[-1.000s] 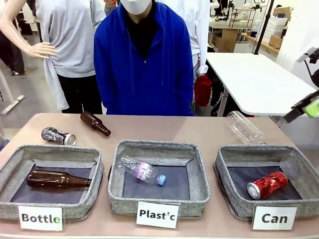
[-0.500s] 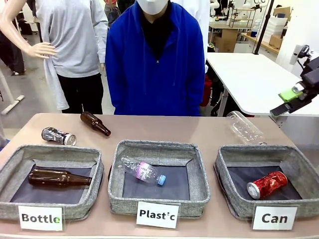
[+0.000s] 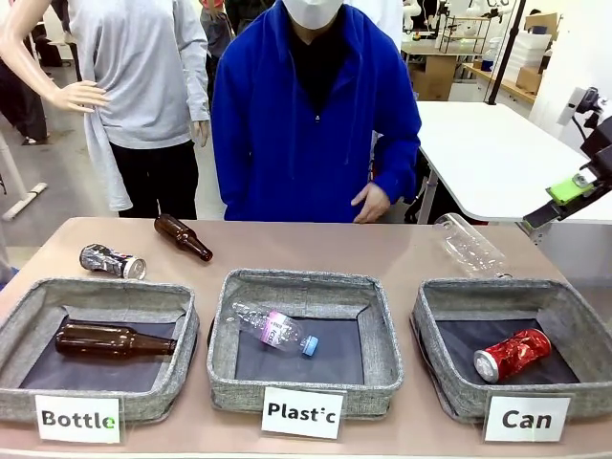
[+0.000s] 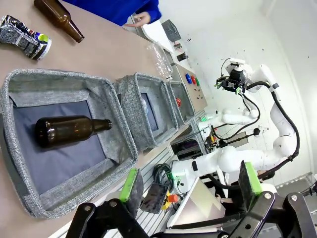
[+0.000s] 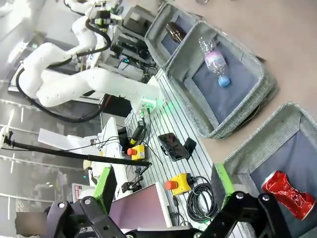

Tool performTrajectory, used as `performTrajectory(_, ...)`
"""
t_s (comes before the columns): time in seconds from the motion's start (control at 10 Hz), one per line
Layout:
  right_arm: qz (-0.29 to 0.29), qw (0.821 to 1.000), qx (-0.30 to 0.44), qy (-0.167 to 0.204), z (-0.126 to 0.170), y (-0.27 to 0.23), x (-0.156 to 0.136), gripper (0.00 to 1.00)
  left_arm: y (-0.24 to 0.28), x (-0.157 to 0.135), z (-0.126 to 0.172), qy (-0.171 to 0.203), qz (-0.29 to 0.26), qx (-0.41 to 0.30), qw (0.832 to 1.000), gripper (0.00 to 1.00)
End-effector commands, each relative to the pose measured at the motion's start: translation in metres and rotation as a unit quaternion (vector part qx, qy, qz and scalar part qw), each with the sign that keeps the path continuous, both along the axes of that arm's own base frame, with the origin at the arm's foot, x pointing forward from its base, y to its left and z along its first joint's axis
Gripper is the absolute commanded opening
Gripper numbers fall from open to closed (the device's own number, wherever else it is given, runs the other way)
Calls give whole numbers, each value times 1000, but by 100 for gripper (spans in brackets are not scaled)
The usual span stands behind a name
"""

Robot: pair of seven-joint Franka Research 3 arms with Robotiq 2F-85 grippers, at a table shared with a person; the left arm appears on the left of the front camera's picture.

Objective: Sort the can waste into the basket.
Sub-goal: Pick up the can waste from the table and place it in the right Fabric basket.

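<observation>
The shiny red crushed can point(image 3: 513, 355) lies inside the grey "Can" basket point(image 3: 488, 290) at the front right; in the right wrist view the red can point(image 5: 289, 194) rests on that basket's dark lining. The silver-grey crushed can point(image 3: 112, 260) lies on the table at the far left, behind the "Bottle" bin, and is also in the left wrist view point(image 4: 25, 37). My right gripper point(image 3: 564, 199) hangs high at the right edge, above and behind the Can basket, and it point(image 5: 163, 186) is open and empty. My left gripper point(image 4: 190, 181) is open and empty, off the table's left side.
A "Bottle" bin point(image 3: 96, 292) holds a brown bottle point(image 3: 110, 342). The "Plastic" bin point(image 3: 301, 282) holds a clear bottle point(image 3: 275, 330). A second brown bottle point(image 3: 184, 237) and a clear plastic bottle point(image 3: 470, 246) lie on the table. A person's hand point(image 3: 370, 203) hangs at the far edge.
My right gripper has shifted a little at the right edge. The person has stepped to the right and one hand has come into sight. The cans have not moved.
</observation>
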State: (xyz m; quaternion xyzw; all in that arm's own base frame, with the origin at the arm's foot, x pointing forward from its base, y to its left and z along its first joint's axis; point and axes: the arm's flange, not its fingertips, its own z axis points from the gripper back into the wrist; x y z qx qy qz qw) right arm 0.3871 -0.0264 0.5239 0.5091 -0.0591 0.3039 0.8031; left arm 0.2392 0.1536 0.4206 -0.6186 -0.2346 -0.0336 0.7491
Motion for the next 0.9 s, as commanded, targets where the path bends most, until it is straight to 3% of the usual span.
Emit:
performTrajectory(0.0,7,1000,-3,-4,3,-5,2,100,-2,-4,1,4,-4,-4,1000,100)
performTrajectory(0.6,7,1000,-3,-4,3,-5,2,100,0,0,0,0,0,0,1000,100)
performTrajectory(0.7,7,1000,-3,-4,3,-5,2,100,-5,-7,14,-55,-12,12,998,100)
performTrajectory(0.8,7,1000,-3,-4,3,-5,2,100,-12,5,20,-71,36,46,996,100)
